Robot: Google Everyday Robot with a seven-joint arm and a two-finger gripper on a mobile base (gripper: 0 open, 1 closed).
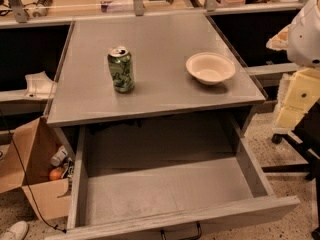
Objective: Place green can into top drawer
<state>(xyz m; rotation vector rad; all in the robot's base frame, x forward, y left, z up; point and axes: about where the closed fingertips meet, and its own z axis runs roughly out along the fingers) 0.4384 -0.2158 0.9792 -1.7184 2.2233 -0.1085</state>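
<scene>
Green can stands on grey tabletop above an open top drawer

The small aluminium drink can with a mottled green label (121, 70) stands upright, silver top and pull tab showing, on the left half of the flat grey tabletop (160, 34), well back from the front edge. A round cream bowl (210, 68) sits to its right, well apart from it. Below the tabletop, the wide grey wood-grain top drawer (170, 189) is pulled out, its floor bare, with a dark metal handle (181, 232) on its front. The robot's pale yellow end effector (296, 100) hangs at the right edge of the view, beside the tabletop's right side and away from the can; whether it is open or closed cannot be told. An open brown cardboard box (30, 169) rests on the floor at left.
</scene>
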